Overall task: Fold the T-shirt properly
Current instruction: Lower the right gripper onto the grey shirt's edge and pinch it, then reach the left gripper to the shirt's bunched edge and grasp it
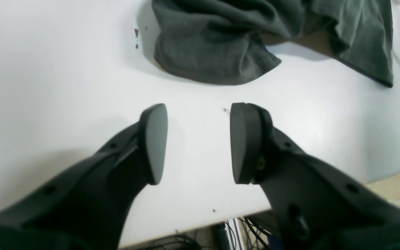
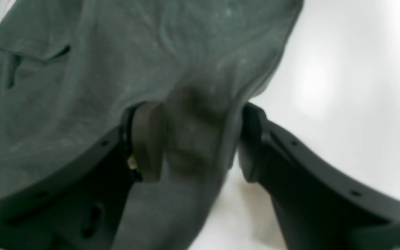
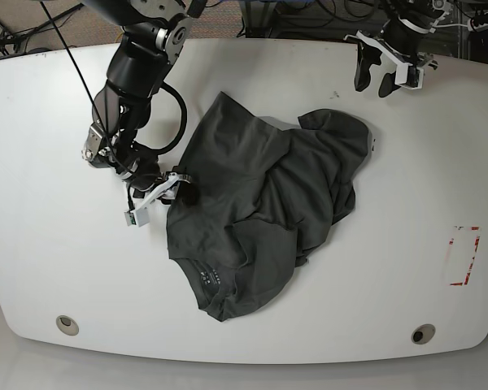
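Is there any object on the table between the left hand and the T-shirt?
Nothing visible. The left hand is open and empty, and only bare white table lies between it and the T-shirt. The right hand already has cloth between its fingers.

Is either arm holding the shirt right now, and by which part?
The right gripper has a fold at the edge of the T-shirt between its jaws; whether they pinch it cannot be told. The left gripper is open and holds nothing.
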Controlling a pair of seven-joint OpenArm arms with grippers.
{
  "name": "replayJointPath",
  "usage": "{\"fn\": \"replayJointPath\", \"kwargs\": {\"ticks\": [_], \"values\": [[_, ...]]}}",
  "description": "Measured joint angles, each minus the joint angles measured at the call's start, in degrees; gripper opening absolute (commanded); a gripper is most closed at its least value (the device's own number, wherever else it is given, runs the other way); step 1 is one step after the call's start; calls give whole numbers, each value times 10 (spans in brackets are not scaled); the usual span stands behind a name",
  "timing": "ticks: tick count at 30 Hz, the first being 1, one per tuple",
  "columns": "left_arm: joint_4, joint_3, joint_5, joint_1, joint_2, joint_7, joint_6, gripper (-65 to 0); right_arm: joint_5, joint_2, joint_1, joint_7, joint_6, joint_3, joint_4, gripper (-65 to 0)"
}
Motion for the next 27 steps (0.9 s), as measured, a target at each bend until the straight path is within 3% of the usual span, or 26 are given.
{"fn": "replayJointPath", "kwargs": {"ticks": [3,5,7,13,18,24,27], "values": [[-1,9,0,-19,0,8,2,-388,0,-1,2,2,1,0,-5,-468],[-2,11,0,-41,3,54,-1,-388,-3,-1,1,-3,1,0,-6,-587],[-2,11,0,-67,9,92,0,-388,-5,-1,-1,-4,1,0,-7,-650],[-4,9,2,-144,58,195,2,-388,-10,-1,-1,-7,-1,0,-5,-650],[-30,12,3,-191,70,257,2,-388,-9,1,-1,-7,-1,-1,-5,-650],[-72,48,16,-232,67,286,1,-388,-14,0,-4,-17,-1,-1,8,-650],[-81,79,75,-235,65,289,2,-358,-15,1,-5,-17,-1,0,12,-650]]}}
